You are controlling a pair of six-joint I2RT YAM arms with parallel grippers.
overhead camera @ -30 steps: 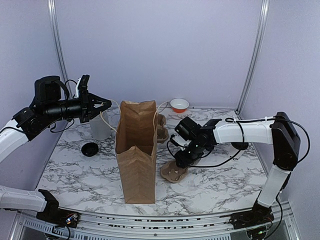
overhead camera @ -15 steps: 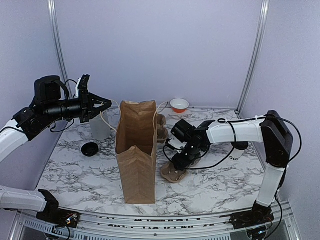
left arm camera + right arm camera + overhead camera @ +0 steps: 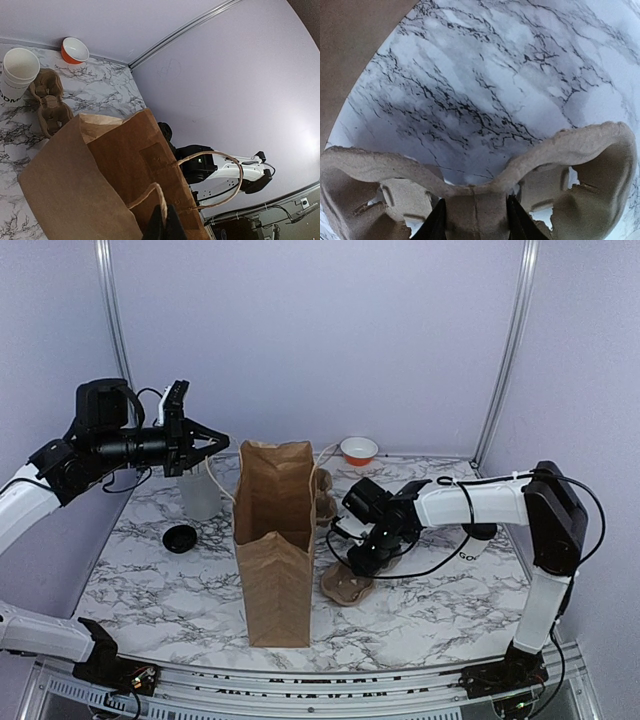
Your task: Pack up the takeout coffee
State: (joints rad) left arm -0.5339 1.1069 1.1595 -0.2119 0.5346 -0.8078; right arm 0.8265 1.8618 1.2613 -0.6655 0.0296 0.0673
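Takeout coffee point(image 3: 470, 548): likely light, crushable cup, grip mid-wall; left tool point(image 3: 161, 215) pinches bag handle point(image 3: 141, 194), right tool point(image 3: 475, 210) clamps cup carrier point(image 3: 580, 145).

A brown paper bag point(image 3: 272, 550) stands upright on the marble table point(image 3: 430, 615) beside a pulp cup carrier point(image 3: 346, 588).
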